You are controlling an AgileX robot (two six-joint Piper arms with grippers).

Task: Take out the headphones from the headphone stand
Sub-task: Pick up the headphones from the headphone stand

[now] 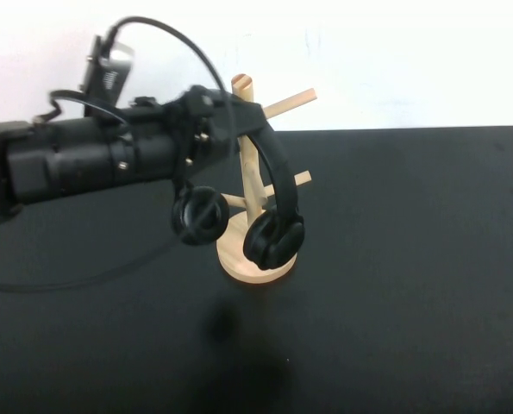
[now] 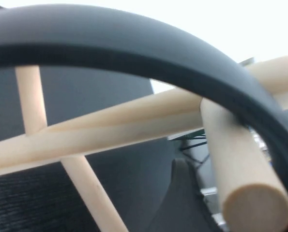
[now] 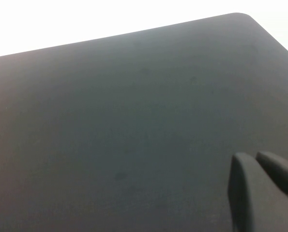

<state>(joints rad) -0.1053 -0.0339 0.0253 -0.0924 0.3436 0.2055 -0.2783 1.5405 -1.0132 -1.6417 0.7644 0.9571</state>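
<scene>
Left hand (image 1: 211, 129) pinches the headband top of the headphones (image 1: 273, 185), which still straddle the headphone stand (image 1: 254, 259) on the table (image 1: 411, 259); risk: band snags a peg and tips stand; right hand (image 3: 260, 188), pressed together, hangs over bare table.

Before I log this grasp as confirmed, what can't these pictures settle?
- Left end effector: high view, at the headphones' headband by the headphone stand top; its black body merges with the band, so grip unclear.
- Left wrist view: only band and pegs, cups cut off.
- Right end effector: right wrist view, edge crops it over the table; absent from high view.
</scene>
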